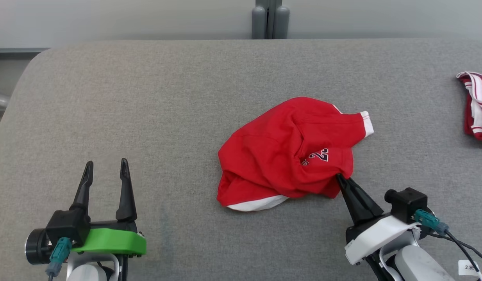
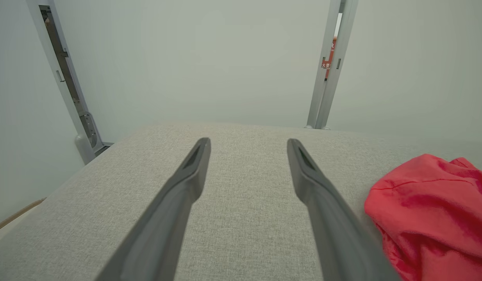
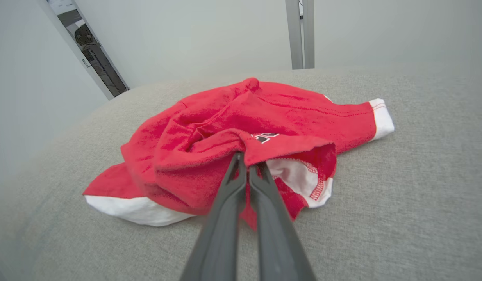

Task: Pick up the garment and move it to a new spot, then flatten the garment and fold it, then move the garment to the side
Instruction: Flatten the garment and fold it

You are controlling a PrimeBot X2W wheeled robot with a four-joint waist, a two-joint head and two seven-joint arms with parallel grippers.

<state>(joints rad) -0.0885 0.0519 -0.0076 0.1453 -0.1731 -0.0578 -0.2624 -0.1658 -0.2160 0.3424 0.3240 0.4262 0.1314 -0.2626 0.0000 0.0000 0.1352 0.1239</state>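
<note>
Garment [image 1: 280, 156] crumpled, pinched by right end effector [image 1: 339, 178]; left end effector [image 1: 106, 163] released.

The table [image 1: 147, 97] is seen from above by the head cam, faced fwd and down. The L wrist cam is held low over it, aimed at the far wall [image 2: 225, 58]. The R wrist cam is set close to the garment [image 3: 209, 128], which is shared by all 3 views.
</note>
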